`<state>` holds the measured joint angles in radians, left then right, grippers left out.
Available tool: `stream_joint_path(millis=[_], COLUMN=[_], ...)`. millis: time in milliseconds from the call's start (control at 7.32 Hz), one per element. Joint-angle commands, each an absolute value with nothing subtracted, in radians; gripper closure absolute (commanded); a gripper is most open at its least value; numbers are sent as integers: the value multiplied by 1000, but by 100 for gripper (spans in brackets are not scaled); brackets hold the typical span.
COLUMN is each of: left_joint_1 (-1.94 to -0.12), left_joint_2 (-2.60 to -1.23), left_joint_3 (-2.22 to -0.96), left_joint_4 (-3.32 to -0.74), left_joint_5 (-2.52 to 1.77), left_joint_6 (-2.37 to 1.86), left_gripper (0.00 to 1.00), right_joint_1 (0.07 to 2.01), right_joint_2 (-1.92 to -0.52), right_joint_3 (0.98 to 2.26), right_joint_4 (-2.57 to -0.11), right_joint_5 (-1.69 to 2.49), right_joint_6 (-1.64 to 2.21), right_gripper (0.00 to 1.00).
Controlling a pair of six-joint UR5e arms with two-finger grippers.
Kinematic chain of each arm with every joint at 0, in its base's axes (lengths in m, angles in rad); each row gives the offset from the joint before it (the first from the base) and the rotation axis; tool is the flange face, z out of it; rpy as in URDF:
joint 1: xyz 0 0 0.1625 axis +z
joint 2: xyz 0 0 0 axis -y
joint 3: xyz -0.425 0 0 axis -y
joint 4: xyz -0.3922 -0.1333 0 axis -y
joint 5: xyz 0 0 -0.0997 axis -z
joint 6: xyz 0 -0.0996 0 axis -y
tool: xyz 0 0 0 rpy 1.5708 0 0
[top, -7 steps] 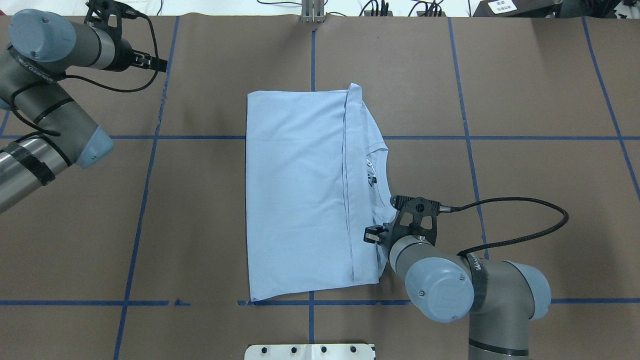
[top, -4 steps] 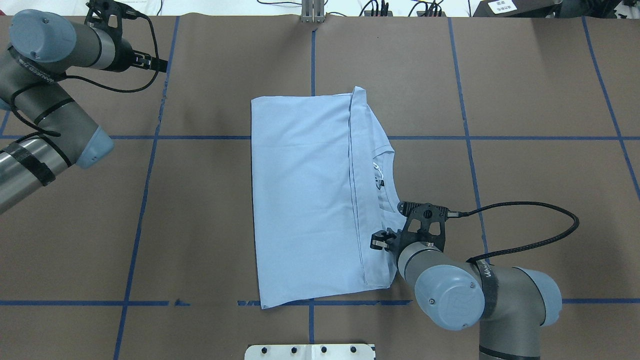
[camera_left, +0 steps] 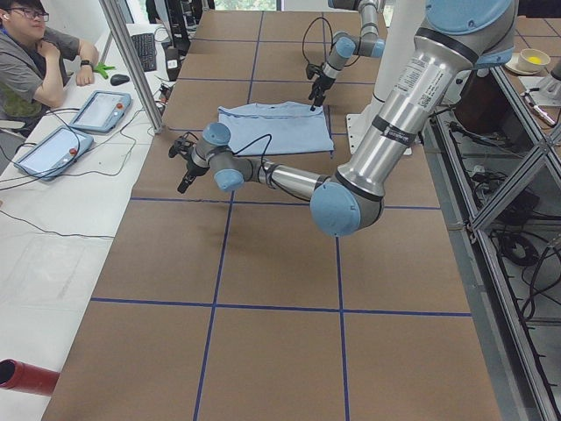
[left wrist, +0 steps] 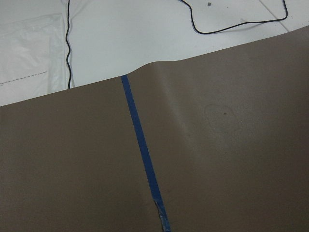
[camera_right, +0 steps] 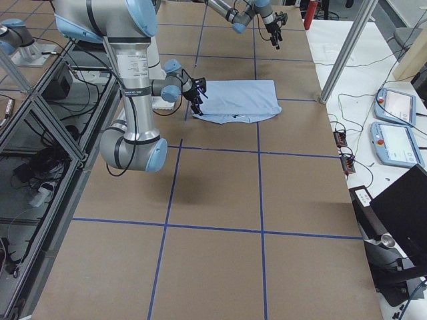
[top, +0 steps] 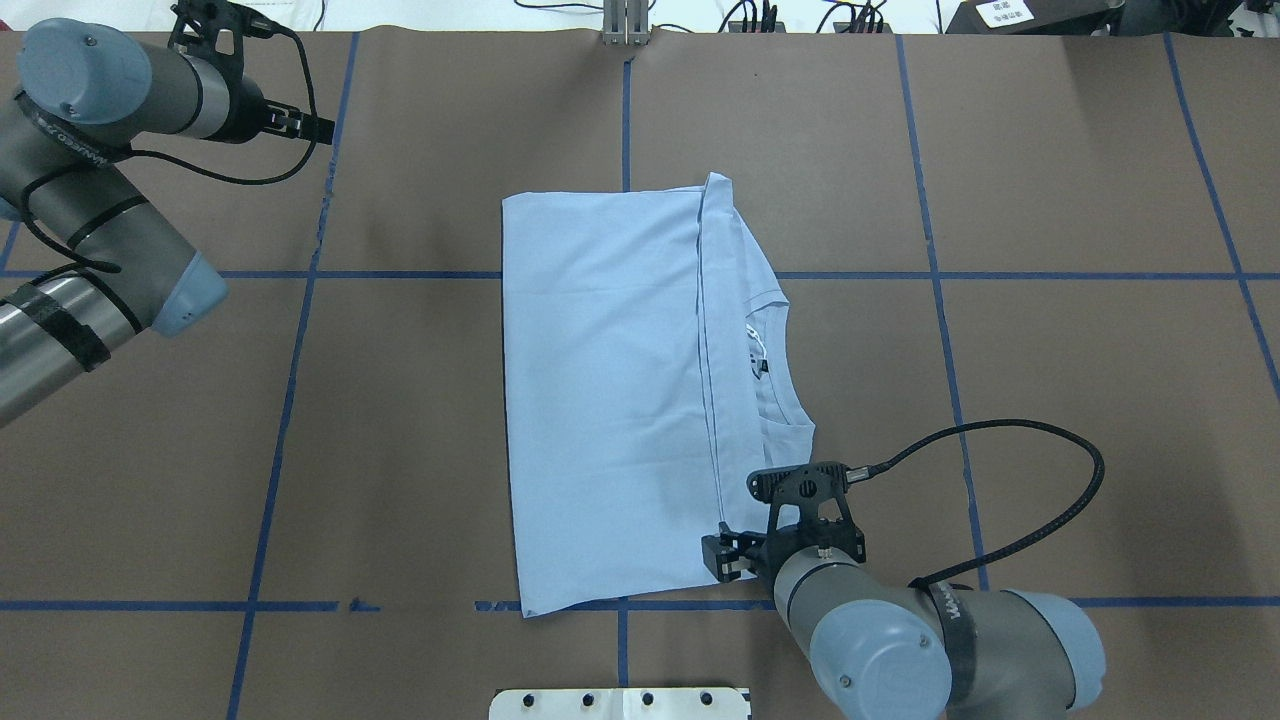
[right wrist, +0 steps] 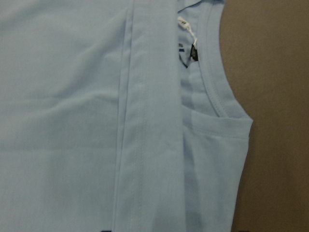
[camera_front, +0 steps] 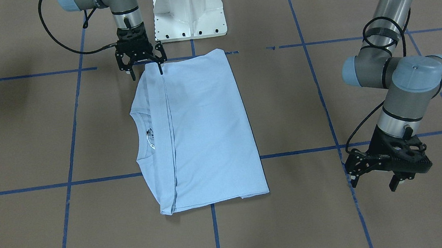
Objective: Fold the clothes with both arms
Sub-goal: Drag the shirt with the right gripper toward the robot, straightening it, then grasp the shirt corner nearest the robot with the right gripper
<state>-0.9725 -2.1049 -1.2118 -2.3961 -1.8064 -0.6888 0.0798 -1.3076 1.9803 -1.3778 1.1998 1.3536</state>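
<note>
1. Light blue short-sleeved T-shirt point(top: 600, 400) lies folded lengthwise at the centre of the overhead view. It is flat on the brown table covering with blue tape lines point(top: 1050, 420), and its round collar point(right wrist: 215, 82) faces the frame's right.
2. Right black two-finger gripper point(camera_front: 146, 68) stands at the shirt's corner, lower centre of the overhead view. Its jaws are spread wide, with one fingertip at the cloth's edge.
3. Left black two-finger gripper point(camera_front: 373, 184) hovers in the overhead view's upper left, well apart from the shirt. Its jaws are spread and hold nothing.

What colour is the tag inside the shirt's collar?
The tag is white; clearest in the right wrist-mounted view.
</note>
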Motion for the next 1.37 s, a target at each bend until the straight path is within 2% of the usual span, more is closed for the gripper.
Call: stream_joint_path(millis=[0,137,273,1229], left_joint_1=[-973,-973,-971,-969], left_joint_2=[-2105,-2105,-2106,-2105], left_joint_3=[-1212,-1210,-1212,-1210], left_joint_4=[-2396,-2396,-2396,-2395], left_joint_5=[-1807,-1807,-1807,-1807], left_joint_6=[-689,-693,-706,-706], left_gripper=[0,0,0,0], right_joint_1=[16,15,17,9], right_joint_2=[-1308,-1307,-1307,-1307], right_joint_3=[1980,1980,1982,1986], right_joint_4=[-1379,-1379,-1378,-1371], right_joint_5=[1154,1144,1137,1089], right_joint_6=[1234,1171,1143,1080], right_gripper=[31,42,48,50])
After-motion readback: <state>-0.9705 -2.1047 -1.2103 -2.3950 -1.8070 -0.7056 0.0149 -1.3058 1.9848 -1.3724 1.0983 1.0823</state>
